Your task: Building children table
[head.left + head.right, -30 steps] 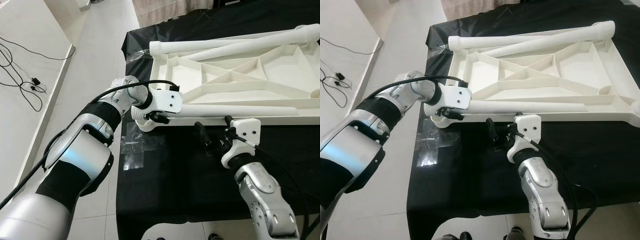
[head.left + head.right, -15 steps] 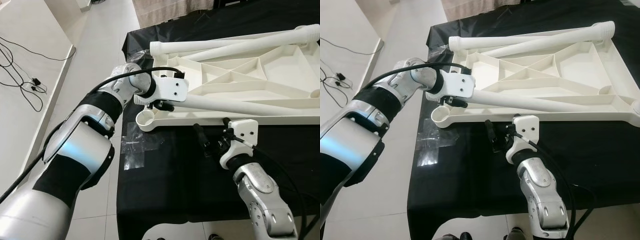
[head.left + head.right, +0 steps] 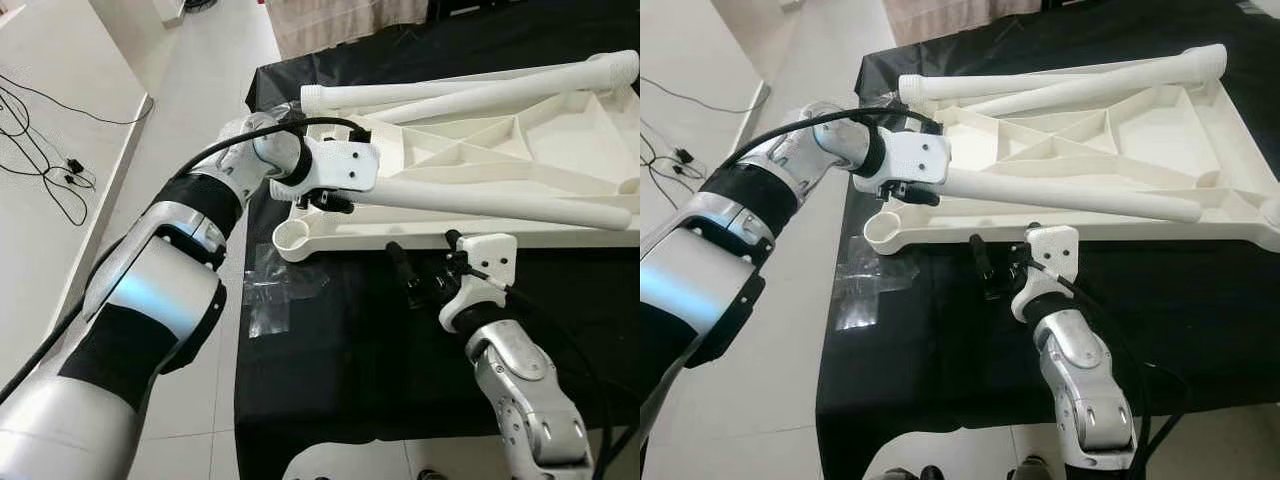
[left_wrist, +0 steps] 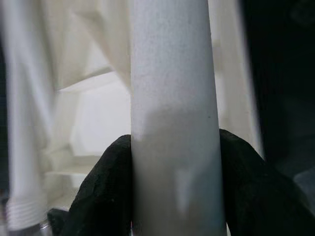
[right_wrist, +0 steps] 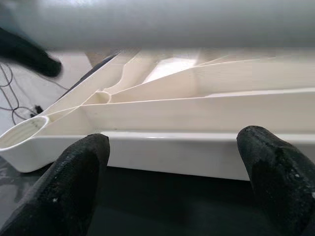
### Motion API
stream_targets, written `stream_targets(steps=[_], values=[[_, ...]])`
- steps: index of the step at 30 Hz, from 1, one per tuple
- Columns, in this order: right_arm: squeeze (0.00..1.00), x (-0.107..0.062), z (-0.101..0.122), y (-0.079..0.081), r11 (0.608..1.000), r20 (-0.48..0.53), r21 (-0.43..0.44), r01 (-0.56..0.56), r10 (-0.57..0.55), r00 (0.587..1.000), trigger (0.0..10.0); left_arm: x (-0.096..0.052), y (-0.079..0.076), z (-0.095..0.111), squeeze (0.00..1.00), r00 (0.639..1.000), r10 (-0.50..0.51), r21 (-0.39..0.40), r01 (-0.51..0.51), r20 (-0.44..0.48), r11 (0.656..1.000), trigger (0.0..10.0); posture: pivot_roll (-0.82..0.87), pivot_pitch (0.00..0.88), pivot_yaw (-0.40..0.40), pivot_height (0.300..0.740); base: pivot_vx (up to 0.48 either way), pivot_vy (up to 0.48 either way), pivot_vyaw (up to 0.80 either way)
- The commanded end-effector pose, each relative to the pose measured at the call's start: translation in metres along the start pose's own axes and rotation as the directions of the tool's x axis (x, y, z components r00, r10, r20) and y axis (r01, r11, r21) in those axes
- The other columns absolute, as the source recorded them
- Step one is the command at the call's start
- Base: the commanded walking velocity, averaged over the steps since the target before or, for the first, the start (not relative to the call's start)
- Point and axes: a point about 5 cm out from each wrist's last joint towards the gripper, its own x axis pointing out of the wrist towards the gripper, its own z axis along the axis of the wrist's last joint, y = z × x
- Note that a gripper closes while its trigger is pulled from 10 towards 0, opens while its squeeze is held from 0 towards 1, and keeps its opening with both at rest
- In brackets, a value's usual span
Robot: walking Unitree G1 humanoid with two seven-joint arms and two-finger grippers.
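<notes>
White legs (image 3: 470, 201): three; tabletop (image 3: 560, 140): one

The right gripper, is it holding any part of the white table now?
No, the right gripper is open, its fingers spread apart above the black cloth, short of the white tabletop.

The left tool (image 3: 322, 196), clamped on the white leg (image 3: 480, 203), is now higher over the tabletop (image 3: 560, 140). The leg's held end is off the corner socket (image 3: 292, 236), which lies bare below the tool, and the leg slants across the ribs.
</notes>
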Motion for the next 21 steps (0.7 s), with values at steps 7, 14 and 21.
stream_targets(steps=[7,14,21], values=[[0.0,0.004,0.005,-0.006,1.0,0.034,0.025,0.006,-0.006,0.999,10.0,-0.037,0.025,-0.012,0.0,0.944,0.29,-0.253,-0.245,0.16,0.936,0.0,-0.18,0.153,0.188,0.74,0.0,0.0,0.0],[0.0,0.007,0.007,-0.008,0.999,0.05,0.038,0.009,-0.011,0.999,10.0,-0.048,0.027,-0.012,0.0,0.826,0.436,-0.51,-0.218,0.358,0.832,0.0,-0.17,0.147,0.182,0.74,0.0,0.0,0.0],[0.0,0.008,0.011,-0.011,0.998,0.068,0.066,-0.009,0.004,0.998,10.0,-0.052,0.016,-0.019,0.0,0.738,0.491,-0.662,-0.08,0.463,0.745,0.0,-0.17,0.145,0.175,0.74,0.0,0.0,0.0]])
